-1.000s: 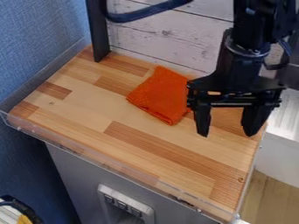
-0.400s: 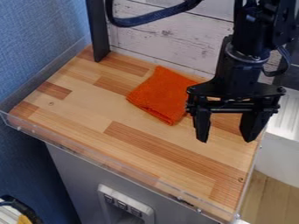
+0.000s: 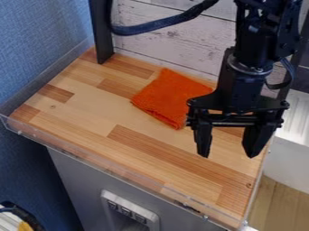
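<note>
gripper [image 3: 227, 157]: spread wide, nothing in it
cloth [image 3: 166, 98]: ungrabbed, so lining-up stage imo; next move prob needs a shift over it

My arm [image 3: 259, 34] is black nearly all over, with small round screw heads on its blocky upper joint. A thick, dark cable [image 3: 160, 25] with a bluish sheen loops off one side, and a thinner black cable [image 3: 291, 74] curves by my wrist. A grey metallic ring [image 3: 249, 69] circles that wrist. Below it, my black gripper [image 3: 227, 157] flares into a broad bracket with rounded knobs at its ends, a straight crossbar and two chunky fingers [image 3: 203, 139] that taper to narrow tips.
</note>
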